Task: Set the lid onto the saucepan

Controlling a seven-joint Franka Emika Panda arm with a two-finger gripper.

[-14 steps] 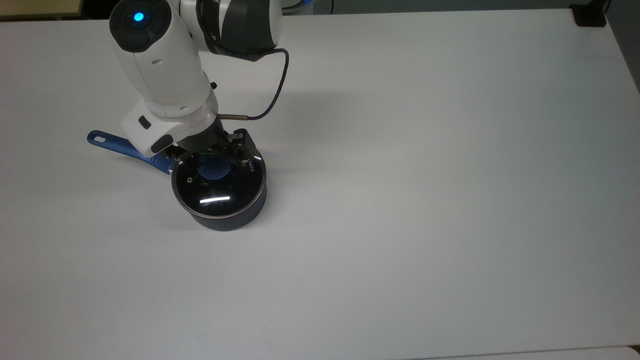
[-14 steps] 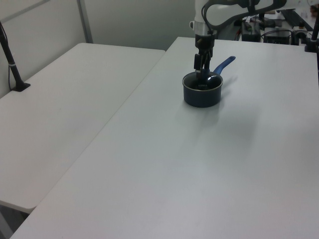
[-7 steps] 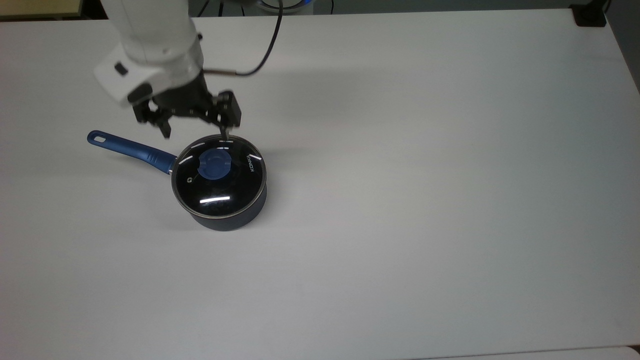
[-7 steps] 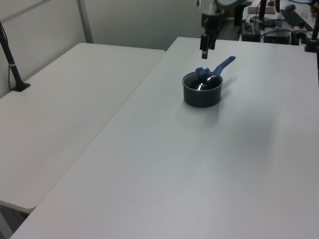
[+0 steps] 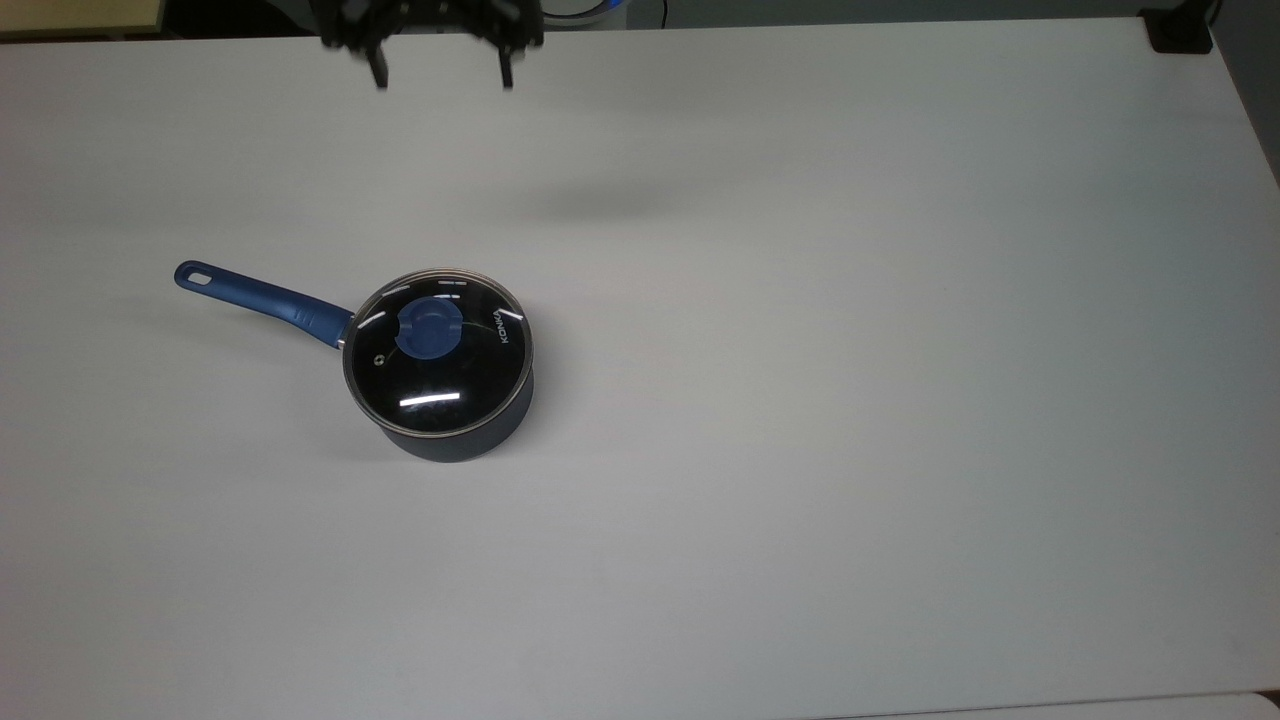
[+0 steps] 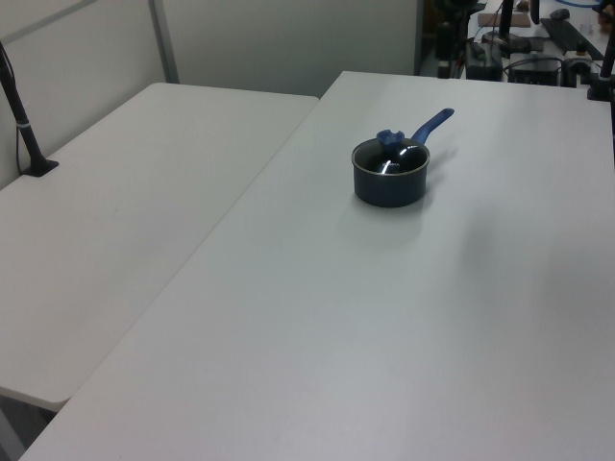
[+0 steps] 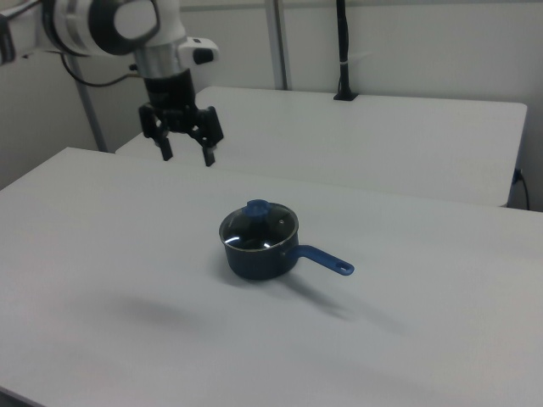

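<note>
A glass lid (image 5: 437, 350) sits level on the saucepan (image 7: 257, 253), on a white table (image 5: 850, 400); white lettering on the lid reads "KONKA"; the claw (image 7: 183, 154) hangs open and empty, raised well apart from the pan; little risk remains, though a knock to the long handle (image 5: 262, 298) could unseat the lid.

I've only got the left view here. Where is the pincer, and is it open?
Observer: In the right view the pincer hangs open and holds nothing. It is above the table, off to the right view's left of the saucepan.
Operator: Does the lid sit square on the pan?
Observer: Seen from the top view, the lid covers the whole mouth, and its metal rim seems to follow the pan's edge all round.
</note>
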